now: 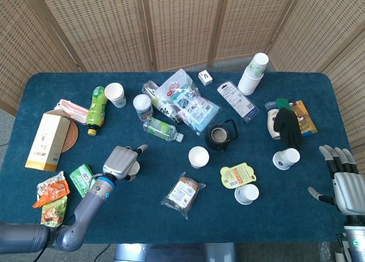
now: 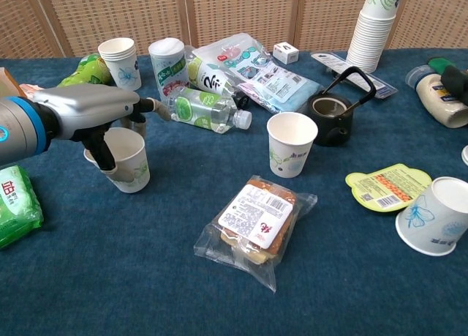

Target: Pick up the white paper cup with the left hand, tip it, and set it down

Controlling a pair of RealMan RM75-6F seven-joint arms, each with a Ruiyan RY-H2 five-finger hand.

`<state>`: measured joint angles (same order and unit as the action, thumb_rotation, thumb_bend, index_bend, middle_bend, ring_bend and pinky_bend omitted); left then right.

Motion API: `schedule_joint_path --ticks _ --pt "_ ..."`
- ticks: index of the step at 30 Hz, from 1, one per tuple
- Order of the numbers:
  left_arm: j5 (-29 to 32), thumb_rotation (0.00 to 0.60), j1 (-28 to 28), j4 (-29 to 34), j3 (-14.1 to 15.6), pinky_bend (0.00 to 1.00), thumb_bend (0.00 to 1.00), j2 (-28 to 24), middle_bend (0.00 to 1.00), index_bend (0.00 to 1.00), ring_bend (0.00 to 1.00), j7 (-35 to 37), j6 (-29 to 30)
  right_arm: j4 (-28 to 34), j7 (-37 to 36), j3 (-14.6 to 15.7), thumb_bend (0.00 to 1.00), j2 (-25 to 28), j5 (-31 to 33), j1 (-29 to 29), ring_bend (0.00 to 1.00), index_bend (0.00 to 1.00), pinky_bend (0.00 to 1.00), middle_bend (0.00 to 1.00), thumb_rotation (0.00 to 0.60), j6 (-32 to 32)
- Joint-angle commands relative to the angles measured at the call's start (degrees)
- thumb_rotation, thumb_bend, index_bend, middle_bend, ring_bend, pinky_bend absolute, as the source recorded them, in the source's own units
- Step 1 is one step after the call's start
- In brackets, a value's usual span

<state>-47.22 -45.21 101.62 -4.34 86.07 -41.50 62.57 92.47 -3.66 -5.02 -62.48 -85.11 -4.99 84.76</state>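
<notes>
My table (image 1: 171, 228) fills both views under a dark blue cloth, with a woven screen (image 1: 182, 22) standing behind it. My left arm (image 1: 80, 219) reaches in from the lower left corner, and my left hand (image 2: 91, 116) is wrapped around the white paper cup (image 2: 130, 160), which sits upright on the cloth at the near left; in the chest view a dark finger hooks over its rim while the palm covers its top. My right hand (image 1: 341, 179) rests at the right edge of the table with fingers spread apart and nothing in it. At the far left lies a tan box (image 1: 44, 139), partly over a round mat (image 1: 69, 135), with a green bottle (image 1: 97, 106) on its side beyond it. A clear bag of packets (image 1: 185, 102) sprawls at the back centre, a clear bottle (image 2: 205, 109) lying just in front of it. At the back right stands a cup stack (image 1: 252, 72). A wrapped pastry (image 2: 256, 222) lies near the front middle. A black teapot (image 2: 333, 110) sits just beside another cup (image 2: 291, 143) at centre. A yellow packet (image 2: 387, 186) lies near an upside-down cup (image 2: 435, 215) at the right. Green snack bags (image 1: 81, 178) lie beside my left arm.
</notes>
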Motion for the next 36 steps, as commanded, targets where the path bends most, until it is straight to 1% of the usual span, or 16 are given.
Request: schedule_joint_path --ticks 1,2,5,9,12,15,21,27,31,34,35,36 --pt "-2.7 0.600 1.7 1.0 -1.6 0.59 0.24 0.2 0.47 0.14 0.43 8.5 -1.3 0.0 0.0 0.0 0.00 0.0 0.0 0.0 0.00 0.00 0.00 0.00 0.600 -0.1" --pt "-3.5 0.600 2.2 1.2 -2.2 0.59 0.24 0.1 0.47 0.14 0.43 11.8 -2.2 0.0 0.0 0.1 0.00 0.0 0.0 0.0 0.00 0.00 0.00 0.00 0.600 -0.1" --pt "-9.2 0.600 3.9 0.0 -3.4 0.58 0.24 0.6 0.47 0.14 0.43 22.2 -3.9 0.0 0.2 0.1 0.00 -0.1 -0.1 -0.1 0.00 0.00 0.00 0.00 0.600 -0.1" --pt "-16.1 0.600 6.3 -2.6 -4.8 0.57 0.23 3.1 0.45 0.14 0.41 38.3 -5.6 0.0 0.4 0.2 0.00 -0.2 -0.2 -0.1 0.00 0.00 0.00 0.00 0.600 -0.2" --pt "-19.6 0.600 7.2 -6.5 -5.5 0.56 0.23 6.1 0.45 0.14 0.40 45.0 -4.6 0.0 0.4 0.2 0.00 -0.2 -0.2 -0.1 0.00 0.00 0.00 0.00 0.600 -0.2" --pt "-20.4 0.600 7.3 -10.1 -6.0 0.54 0.23 8.7 0.45 0.14 0.39 47.9 -4.6 -0.2 0.3 0.1 0.00 -0.2 0.0 -0.2 0.00 0.00 0.00 0.00 0.600 -0.4" --pt "-19.3 0.600 7.1 -14.9 -6.3 0.52 0.23 10.9 0.44 0.14 0.37 48.4 -5.8 -0.4 -0.1 0.1 0.00 -0.2 0.3 -0.2 0.00 0.00 0.00 0.00 0.600 -0.6" --pt "-19.5 0.600 7.4 -17.4 -6.1 0.50 0.23 11.5 0.43 0.14 0.36 48.8 -6.2 -0.5 0.2 0.1 0.00 -0.3 0.2 -0.3 0.00 0.00 0.00 0.00 0.600 -0.7" --pt "-20.4 0.600 7.7 -18.4 -4.9 0.43 0.25 10.9 0.40 0.14 0.24 45.6 -5.8 -0.4 0.4 0.2 0.00 -0.4 0.3 -0.3 0.00 0.00 0.00 0.00 0.600 -0.8" --pt "-20.2 0.600 7.6 -18.4 -3.6 0.35 0.25 9.3 0.34 0.14 0.13 40.7 -6.2 -0.3 0.5 0.2 0.00 -0.4 0.2 -0.3 0.00 0.00 0.00 0.00 0.600 -0.8" --pt "-19.6 0.600 7.4 -17.9 -3.1 0.30 0.25 8.5 0.28 0.13 0.07 38.9 -6.9 -0.3 0.6 0.2 0.00 -0.4 0.2 -0.3 0.00 0.00 0.00 0.00 0.600 -0.8" --pt "-18.4 0.600 7.2 -16.9 -2.5 0.23 0.25 7.1 0.21 0.11 0.03 36.4 -8.1 -0.3 0.7 0.3 0.00 -0.5 0.2 -0.3 0.00 0.00 0.00 0.00 0.600 -0.9"
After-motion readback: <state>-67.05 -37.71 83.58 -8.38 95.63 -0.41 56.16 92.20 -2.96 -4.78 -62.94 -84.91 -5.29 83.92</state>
